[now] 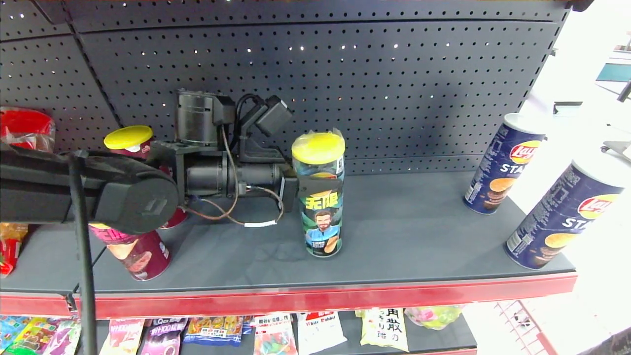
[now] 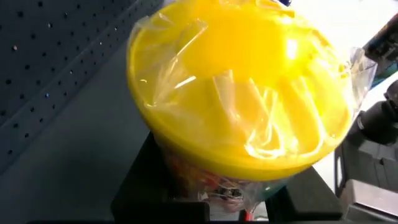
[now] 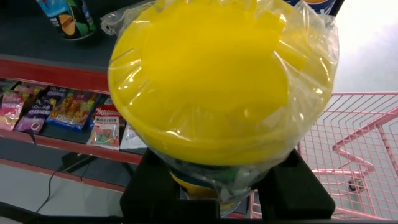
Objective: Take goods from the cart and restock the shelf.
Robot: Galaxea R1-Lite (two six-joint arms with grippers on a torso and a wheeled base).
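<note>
Chip can (image 1: 323, 227) upright on shelf (image 1: 419, 236), gripped by left end effector (image 1: 318, 190); we judge release next; right end effector (image 3: 224, 194) grips second can (image 3: 217, 81).

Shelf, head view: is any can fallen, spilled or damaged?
Nothing stands out. The green can, in the left gripper, stands upright on the shelf; the blue cans and maroon can also rest on their bases. Nothing is spilled.
</note>
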